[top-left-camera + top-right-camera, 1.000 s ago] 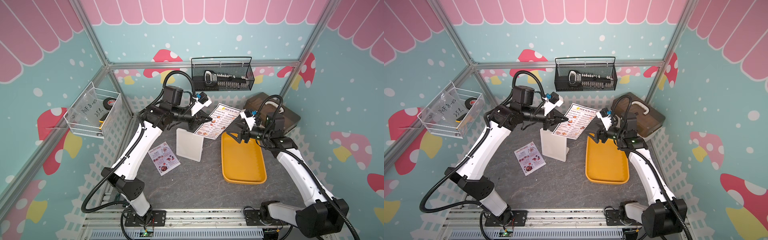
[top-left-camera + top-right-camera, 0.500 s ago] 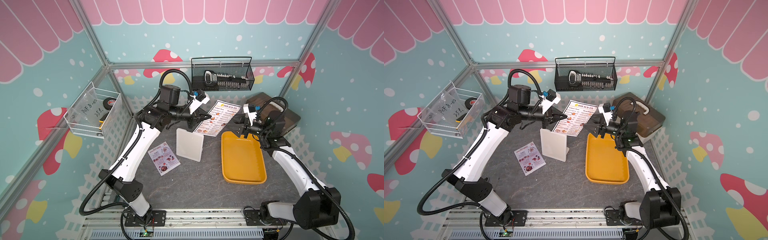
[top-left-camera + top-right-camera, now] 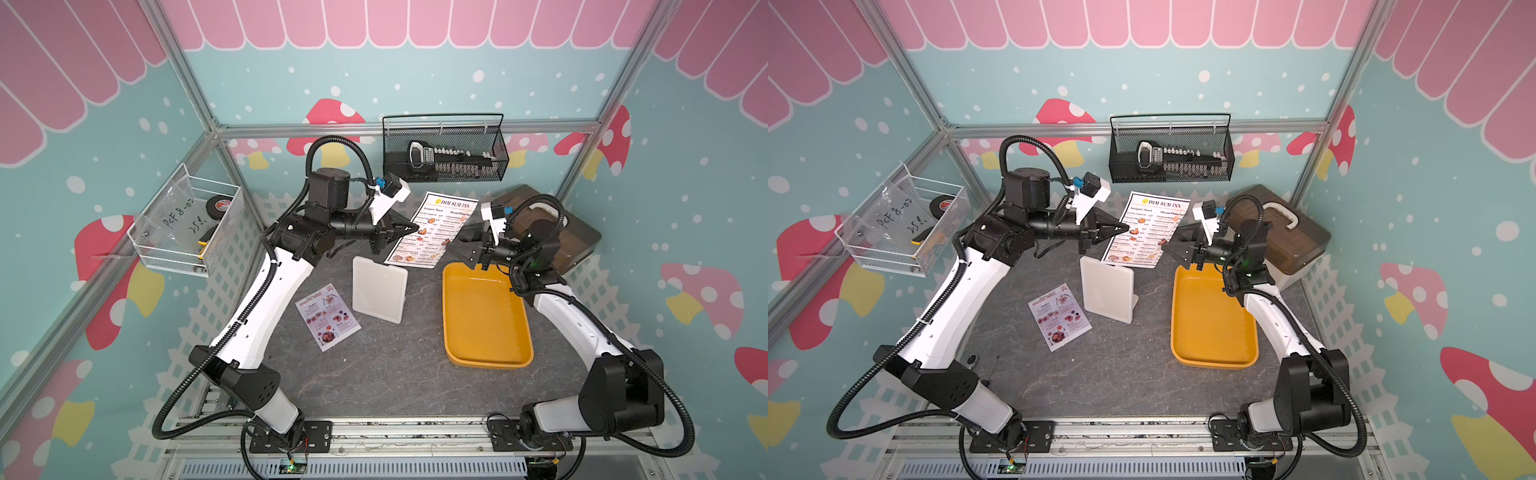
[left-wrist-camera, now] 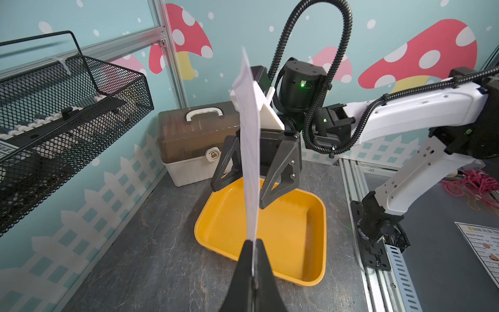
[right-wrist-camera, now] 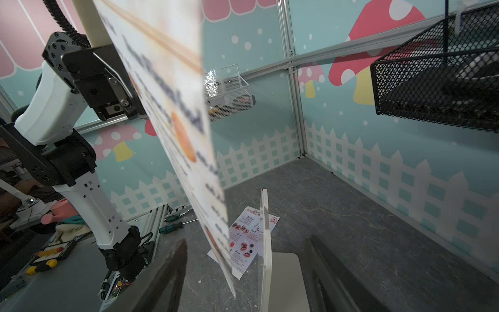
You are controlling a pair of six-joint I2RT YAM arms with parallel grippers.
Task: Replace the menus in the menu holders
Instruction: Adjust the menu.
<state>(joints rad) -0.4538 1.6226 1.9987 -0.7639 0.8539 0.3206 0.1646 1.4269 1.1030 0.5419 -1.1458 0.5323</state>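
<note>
My left gripper (image 3: 413, 227) is shut on the left edge of the "DIM SUM INN" menu (image 3: 436, 232), holding it in the air above and behind the white menu holder (image 3: 378, 289). In the left wrist view the sheet (image 4: 249, 162) stands edge-on out of the shut tips (image 4: 253, 243). My right gripper (image 3: 459, 243) is open beside the sheet's right edge, not touching it; in its wrist view the sheet (image 5: 189, 135) hangs between the spread fingers (image 5: 172, 270). The holder (image 5: 264, 243) stands without a sheet in it. The red-headed menu (image 3: 327, 316) lies flat to the holder's left.
A yellow tray (image 3: 486, 324) lies right of the holder, under my right gripper. A brown toolbox (image 3: 577, 241) sits at the back right. A black wire basket (image 3: 444, 153) hangs on the back wall and a white wire basket (image 3: 187, 232) on the left wall.
My right gripper has moved left and up from over the tray to the menu's right edge. The left gripper has lifted the menu slightly.
</note>
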